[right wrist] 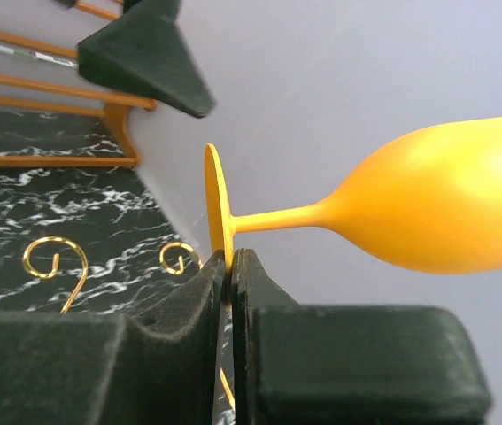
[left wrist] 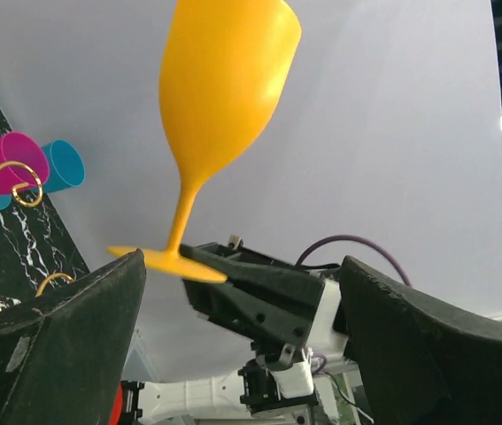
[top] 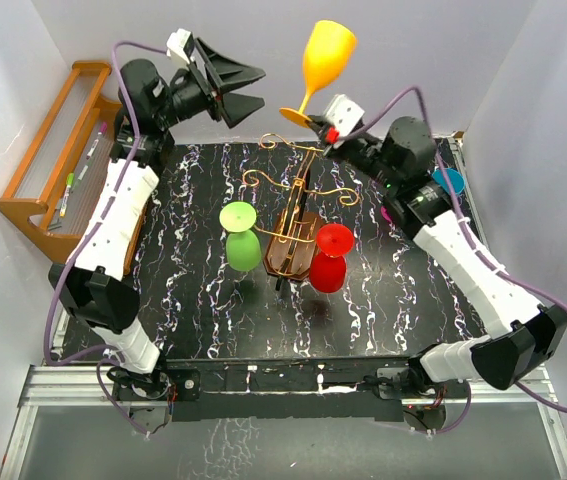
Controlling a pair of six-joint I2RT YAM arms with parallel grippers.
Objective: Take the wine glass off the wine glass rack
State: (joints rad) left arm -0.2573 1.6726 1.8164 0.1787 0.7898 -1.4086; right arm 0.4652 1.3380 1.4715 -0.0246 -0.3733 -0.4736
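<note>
Two glasses, a green glass (top: pixel 242 245) and a red glass (top: pixel 329 262), hang foot-up on the wine glass rack (top: pixel 291 248) in the middle of the desk (top: pixel 193 310). Beyond it, the right jaws pinch the foot rim of the orange wine glass (top: pixel 325 58), held well above the gold scrolls (top: pixel 263 178), near the back wall (top: pixel 413 60). The left jaws gape wide beside it, touching nothing.

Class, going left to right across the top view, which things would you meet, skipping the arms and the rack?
wooden shelf → green glass → red glass → blue cup
</note>
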